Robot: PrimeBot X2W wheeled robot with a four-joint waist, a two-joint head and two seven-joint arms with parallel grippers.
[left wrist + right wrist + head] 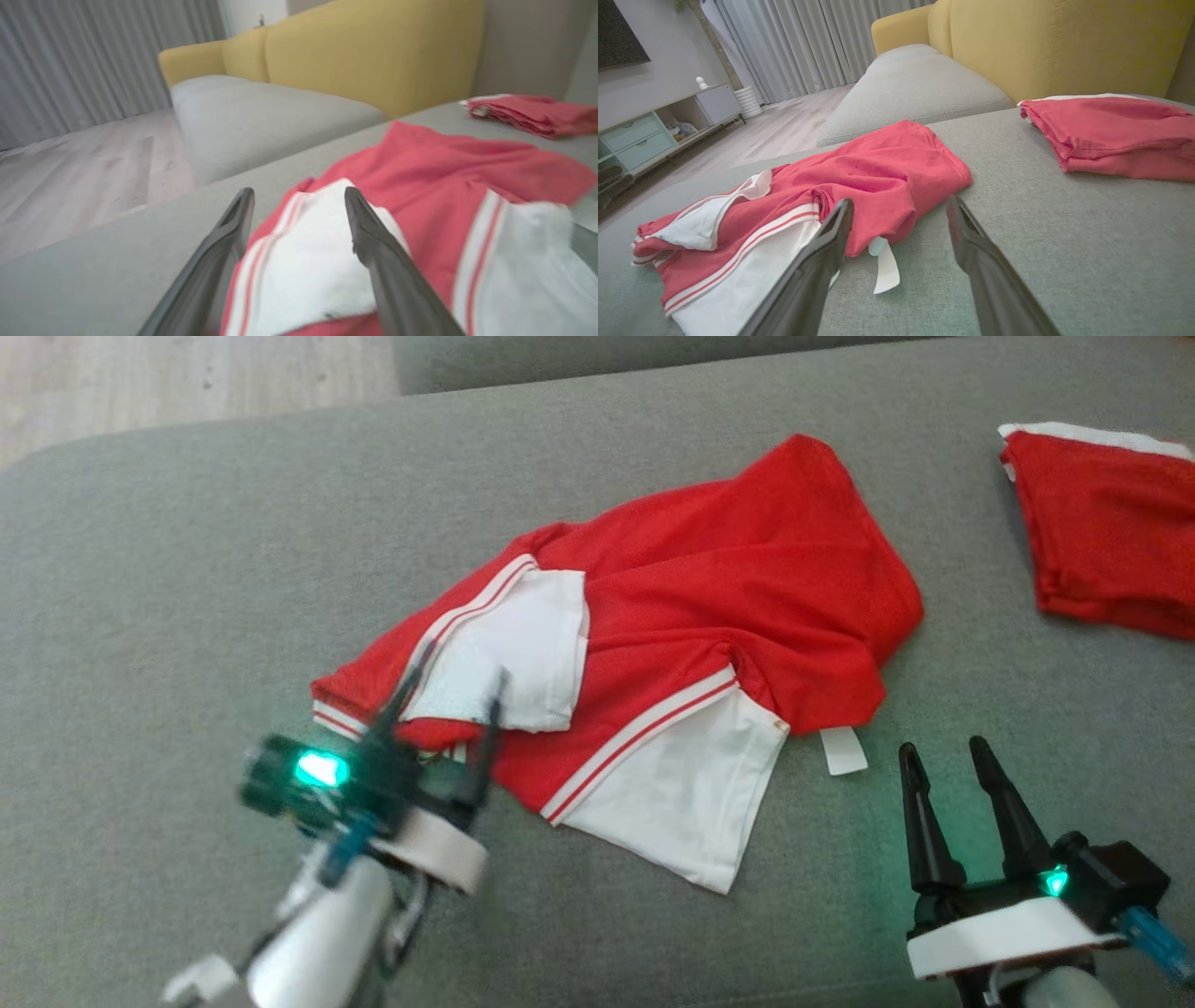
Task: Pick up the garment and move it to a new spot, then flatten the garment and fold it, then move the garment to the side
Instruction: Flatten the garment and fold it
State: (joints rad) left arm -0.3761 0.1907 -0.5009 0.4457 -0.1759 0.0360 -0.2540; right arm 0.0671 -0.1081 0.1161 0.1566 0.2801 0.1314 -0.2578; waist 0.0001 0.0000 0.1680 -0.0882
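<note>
Flattening looked like your step: the garment (pixel 709 607) lay crumpled mid-frame on the cushion (pixel 187 569), its red body bunched toward the upper right and 2 white panels turned toward the bottom. Your left claw (pixel 464 665), at lower left, stood with fingers spread either side of the left panel (pixel 523 653), pinching nothing. Your right claw (pixel 942 748), at lower right, was wide open and empty, near the label (pixel 843 751). You would have done well to pinch 1 layer only at each lower corner, then draw them apart slowly, clear of the folded pile (pixel 1102 532) at upper right.
</note>
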